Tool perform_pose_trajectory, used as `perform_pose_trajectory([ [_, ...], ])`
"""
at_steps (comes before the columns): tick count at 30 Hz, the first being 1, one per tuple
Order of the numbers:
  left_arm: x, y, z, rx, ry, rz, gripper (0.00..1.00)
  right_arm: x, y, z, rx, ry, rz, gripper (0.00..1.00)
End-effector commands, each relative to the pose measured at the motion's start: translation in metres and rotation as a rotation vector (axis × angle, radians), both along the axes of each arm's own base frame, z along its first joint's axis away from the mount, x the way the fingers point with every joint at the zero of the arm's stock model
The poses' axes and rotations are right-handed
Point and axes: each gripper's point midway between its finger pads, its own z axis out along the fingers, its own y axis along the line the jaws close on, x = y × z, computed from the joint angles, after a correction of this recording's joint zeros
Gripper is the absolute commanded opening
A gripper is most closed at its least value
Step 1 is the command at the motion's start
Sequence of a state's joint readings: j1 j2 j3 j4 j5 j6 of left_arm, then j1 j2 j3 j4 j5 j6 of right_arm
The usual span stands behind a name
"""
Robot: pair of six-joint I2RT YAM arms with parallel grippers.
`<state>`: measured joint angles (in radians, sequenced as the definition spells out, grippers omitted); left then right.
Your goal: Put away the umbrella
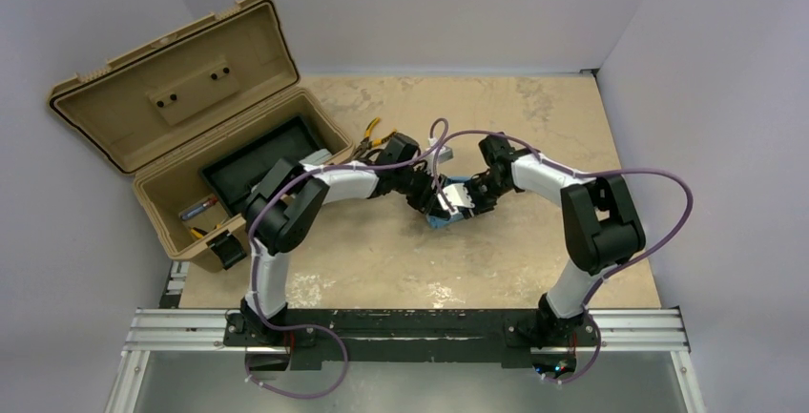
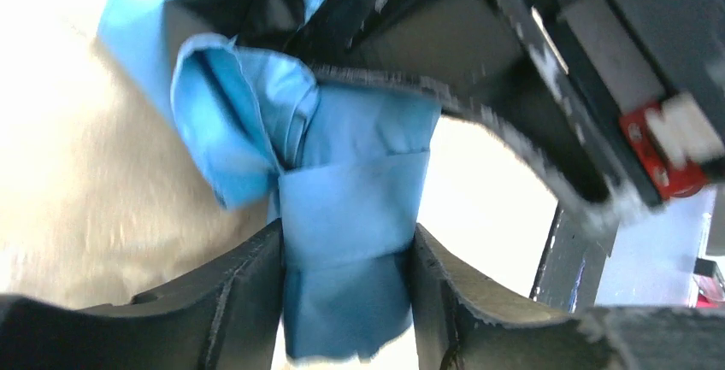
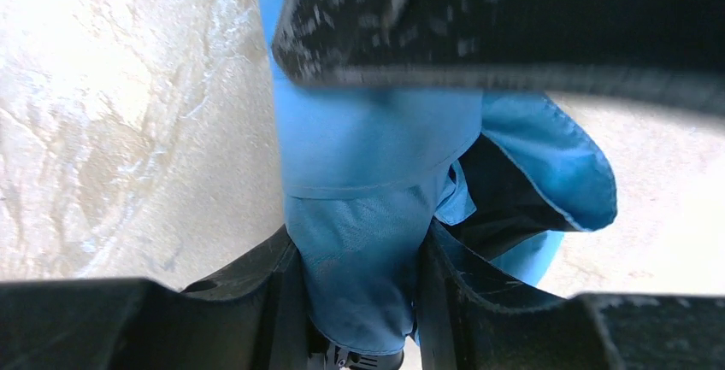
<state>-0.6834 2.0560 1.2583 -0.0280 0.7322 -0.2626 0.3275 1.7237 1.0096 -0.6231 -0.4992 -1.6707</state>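
Observation:
The umbrella (image 1: 446,216) is a light blue fabric bundle lying mid-table between my two grippers. My left gripper (image 1: 425,199) reaches it from the left. In the left wrist view, a strip of the umbrella's fabric (image 2: 359,139) fills the gap between the left gripper's (image 2: 346,233) fingers and touches both. My right gripper (image 1: 474,196) comes in from the right. In the right wrist view, the right gripper (image 3: 357,242) is shut on a fold of the umbrella (image 3: 368,139), with a black part just below the fold. The shaft and handle are hidden.
An open tan toolbox (image 1: 160,205) stands at the left, lid raised, with a black tray (image 1: 253,160) and small items inside. Yellow-handled pliers (image 1: 370,132) lie behind the left arm. Grey walls enclose the table at the back and on both sides.

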Motion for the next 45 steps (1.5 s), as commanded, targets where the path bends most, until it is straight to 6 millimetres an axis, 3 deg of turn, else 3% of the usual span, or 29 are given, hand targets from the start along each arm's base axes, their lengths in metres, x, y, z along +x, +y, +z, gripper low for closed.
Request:
perform_pose_trajectory([
  [1, 0.016, 0.020, 0.030, 0.011, -0.130, 0.156, 0.52, -0.090, -0.058, -0.038, -0.253, 0.397, -0.111, 0.03],
  [8, -0.001, 0.041, 0.052, -0.056, -0.336, 0.192, 0.53, -0.121, -0.070, -0.049, -0.318, 0.538, -0.133, 0.02],
  [16, -0.060, 0.041, 0.056, 0.002, -0.846, 0.013, 0.54, -0.138, -0.076, -0.048, -0.387, 0.702, -0.152, 0.01],
  [22, -0.048, 0.047, 0.054, 0.177, -1.084, -0.055, 0.56, -0.141, -0.080, -0.049, -0.440, 0.761, -0.162, 0.00],
  [29, -0.040, 0.014, 0.061, 0.177, -1.161, -0.102, 0.56, -0.150, -0.078, -0.054, -0.456, 0.865, -0.174, 0.00],
  [35, -0.039, -0.013, 0.055, 0.199, -1.210, -0.157, 0.56, -0.152, -0.080, -0.060, -0.477, 0.883, -0.189, 0.00],
  [45, -0.018, -0.020, 0.032, 0.308, -1.289, -0.192, 0.56, -0.155, -0.078, -0.063, -0.476, 0.920, -0.181, 0.00],
])
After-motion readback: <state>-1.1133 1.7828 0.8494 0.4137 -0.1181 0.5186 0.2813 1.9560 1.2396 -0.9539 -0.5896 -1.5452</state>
